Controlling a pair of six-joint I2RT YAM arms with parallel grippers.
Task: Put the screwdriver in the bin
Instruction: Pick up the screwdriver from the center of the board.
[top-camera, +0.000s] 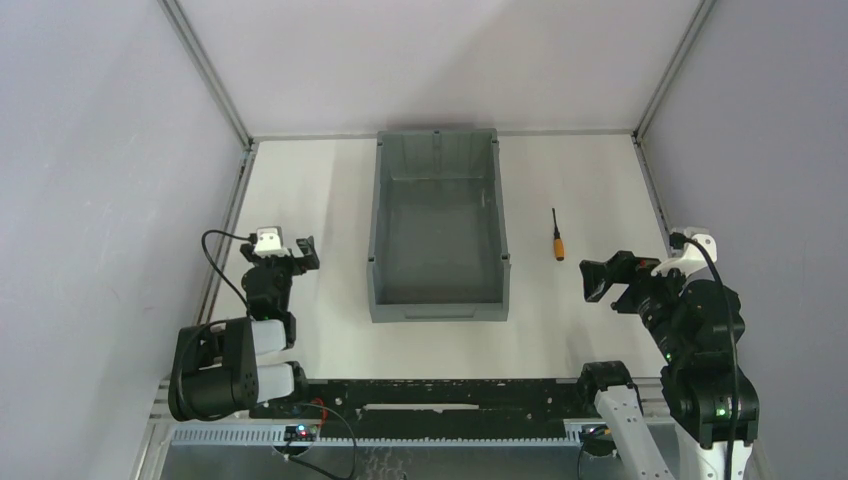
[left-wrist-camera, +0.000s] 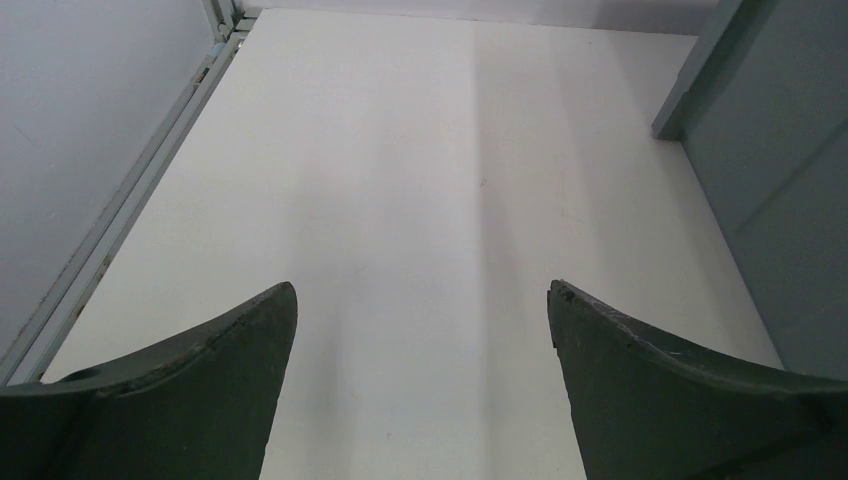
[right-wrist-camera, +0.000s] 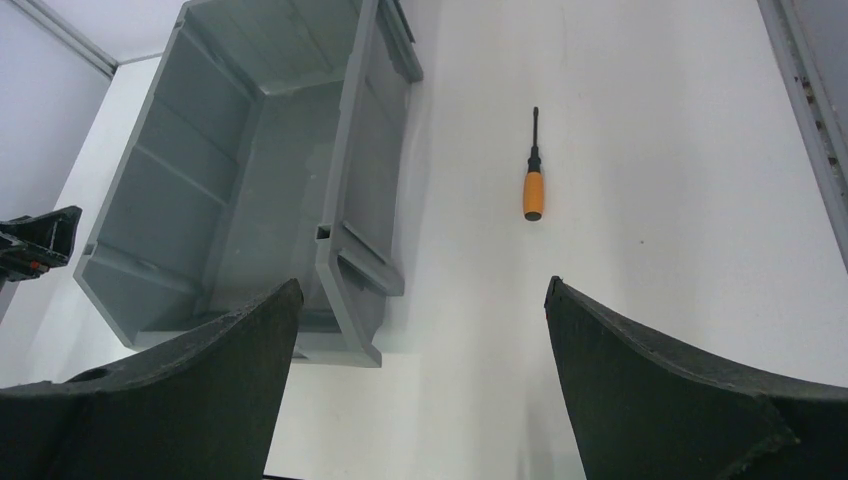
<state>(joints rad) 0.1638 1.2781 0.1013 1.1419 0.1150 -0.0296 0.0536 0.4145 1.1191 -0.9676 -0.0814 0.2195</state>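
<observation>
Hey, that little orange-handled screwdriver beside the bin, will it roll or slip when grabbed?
Probably stiff: the screwdriver lies straight, shaft in line with handle. Its handle looks rounded, so it may roll if nudged on the smooth table. Small and slim, so likely light; an off-centre pinch could spin it.

No legible txt, labels, brands or nos. in any view.

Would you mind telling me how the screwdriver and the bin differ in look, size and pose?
Colour: the screwdriver has an orange handle and black shaft; the bin is plain grey.
Size: the screwdriver is slim and much shorter than the bin is wide.
Pose: the screwdriver lies flat; the bin stands upright, open-topped and empty.
Shared: both rest on the white table, long axes parallel.
</observation>
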